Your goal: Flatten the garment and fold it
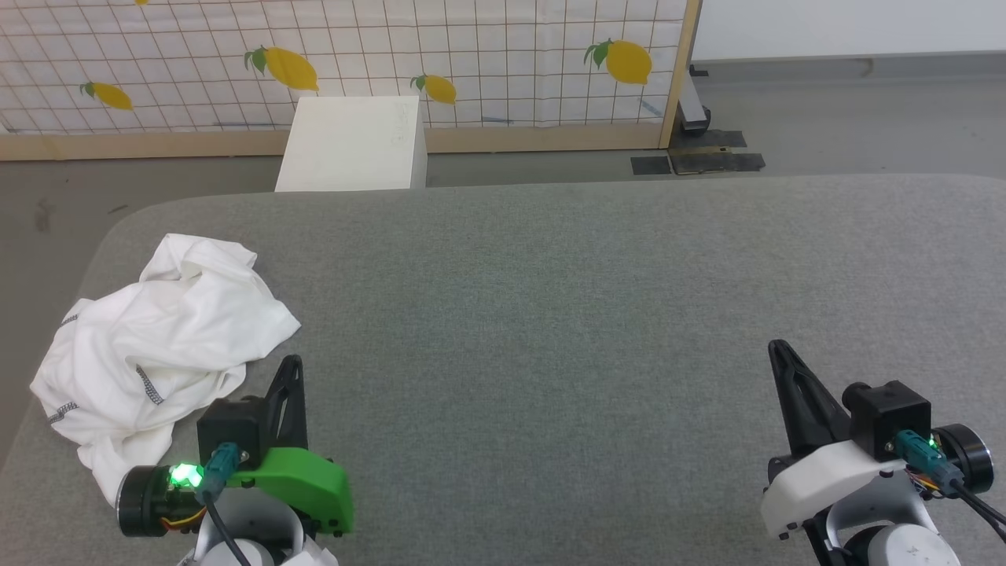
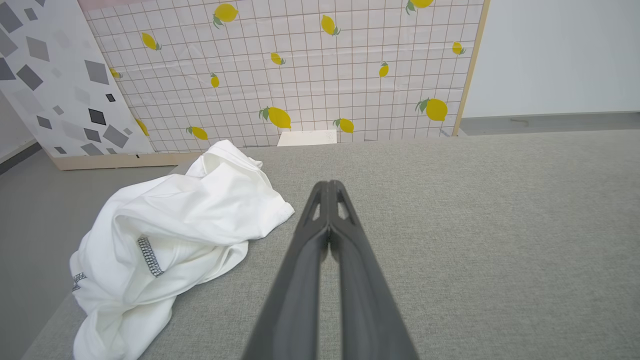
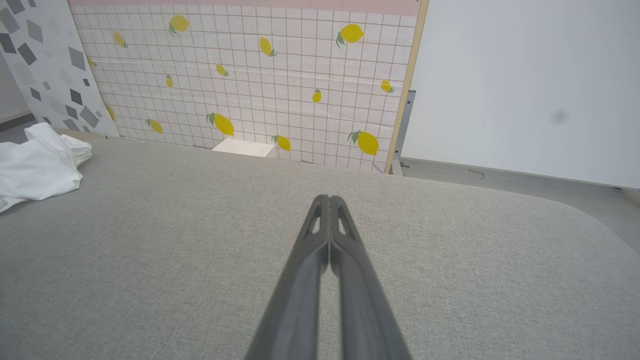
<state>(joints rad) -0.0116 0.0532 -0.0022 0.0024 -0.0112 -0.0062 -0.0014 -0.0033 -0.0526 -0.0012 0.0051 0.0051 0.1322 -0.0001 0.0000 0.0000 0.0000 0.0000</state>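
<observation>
1. Step: pre-grasp, flattening not yet begun. The crumpled plain white thin-fabric T-shirt (image 1: 157,346) sits heaped at the left of frame on the grey fabric-topped desk (image 1: 550,314).
2. Left gripper (image 1: 292,363) closed and empty, just beside the heap. Right gripper (image 1: 778,347) closed and empty, lower right, well apart.
3. Next, likely: open the left gripper, pinch a hem, drag it to centre.

Lemon-print screen (image 1: 471,63) behind grey table (image 1: 597,314)

This looks like a robot test lab rather than a home: past the far edge of the grey cloth-covered table (image 1: 550,314) stand a wood-framed lemon-print backdrop (image 1: 471,63) and a grey-speckled panel (image 2: 45,75), on bare grey floor (image 1: 825,118) before a plain white wall (image 3: 525,75).
</observation>
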